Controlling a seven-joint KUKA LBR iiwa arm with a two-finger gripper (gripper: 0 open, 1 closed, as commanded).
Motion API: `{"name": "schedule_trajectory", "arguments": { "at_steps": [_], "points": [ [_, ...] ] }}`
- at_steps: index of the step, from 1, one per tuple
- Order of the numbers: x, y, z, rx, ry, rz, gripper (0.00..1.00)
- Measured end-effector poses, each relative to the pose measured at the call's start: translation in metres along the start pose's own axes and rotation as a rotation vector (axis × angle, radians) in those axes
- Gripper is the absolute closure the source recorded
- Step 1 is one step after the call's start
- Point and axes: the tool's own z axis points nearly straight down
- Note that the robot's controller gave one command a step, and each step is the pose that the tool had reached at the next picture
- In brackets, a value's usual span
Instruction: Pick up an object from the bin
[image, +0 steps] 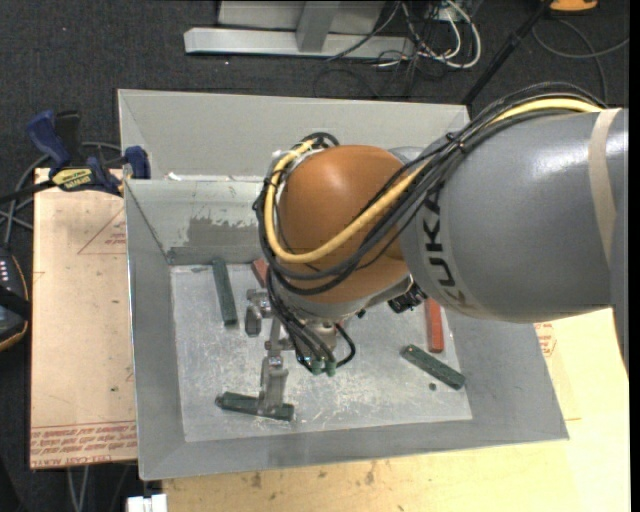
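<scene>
My gripper (272, 388) reaches down from under the arm's wrist into the bin's front left part. Its tip stands right over a dark green flat bar (243, 404) lying crosswise near the front wall, and it seems to touch the bar just right of its middle. Another dark green bar (224, 291) lies lengthwise to the left of the gripper, near the bin's left wall. A small red piece (258, 270) peeks out at the wrist's left edge, mostly hidden.
A third dark green bar (433, 366) lies slanted at the bin's right front. Just behind it, a red-orange stick (435, 328) rests beside the right wall. The arm's big wrist and its cables cover the bin's middle and back.
</scene>
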Motion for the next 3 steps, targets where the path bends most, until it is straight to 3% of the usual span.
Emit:
{"name": "schedule_trajectory", "arguments": {
  "at_steps": [1,2,3],
  "points": [
    [0.002,-0.011,0.155,-0.004,-0.020,-0.107,0.00],
    [0.005,-0.011,0.155,-0.002,-0.009,-0.109,1.00],
    [-0.018,-0.015,0.016,-0.003,-0.020,-0.215,1.00]
  ]
}}
